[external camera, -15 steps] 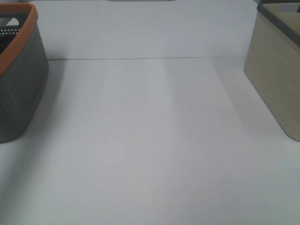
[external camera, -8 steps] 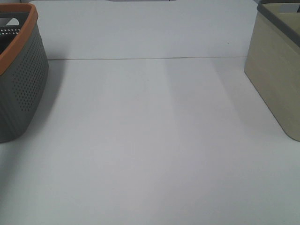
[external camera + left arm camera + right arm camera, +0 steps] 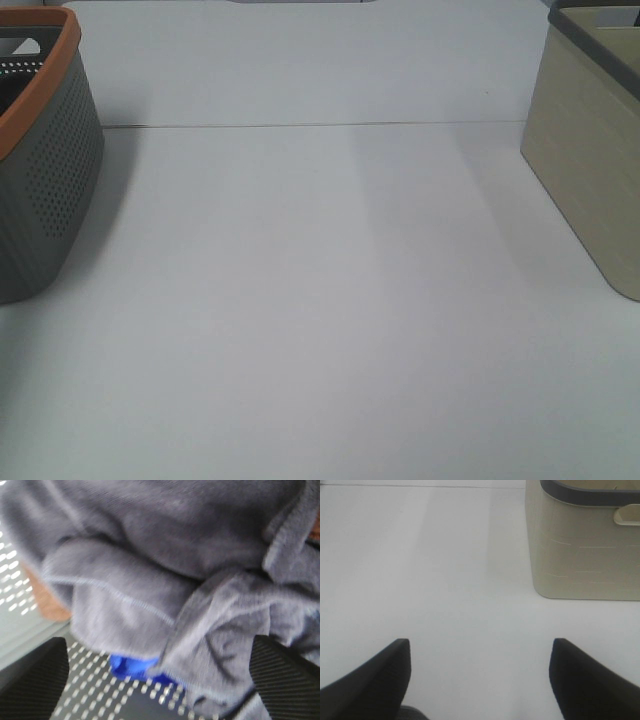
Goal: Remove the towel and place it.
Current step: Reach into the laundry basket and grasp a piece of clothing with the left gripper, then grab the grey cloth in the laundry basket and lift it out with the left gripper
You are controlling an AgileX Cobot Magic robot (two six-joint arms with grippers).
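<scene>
Your left gripper [image 3: 160,680] is the one that matters. It is inside the grey perforated plastic basket with the orange rim [image 3: 50,150], which stands at the left edge of the white tabletop [image 3: 320,300]. The dark navy-grey terry towel [image 3: 150,565] lies straight ahead of it, just beyond the fingertips and spanning the gap between them. The left jaws stand wide apart, the black ribbed fingers at either side of the wrist view, and I see no cloth pinched between them.

The towel is crumpled, so it has no clear long axis. One stitched hem runs as a fold roughly across from finger to finger, and a thicker bunched ridge sits nearer the right-hand finger. That ridge looks like your best bite, since soft pile compresses and a single layer may slip. A bright blue item [image 3: 127,666] shows under the towel's near edge, so take care not to catch it.

Your right gripper [image 3: 480,680] hovers over bare table, jaws wide and empty, facing the beige, smooth-walled bin with a dark grey rim [image 3: 590,150] at the right. It is well apart from the towel. From the high camera neither arm nor the towel can be seen.
</scene>
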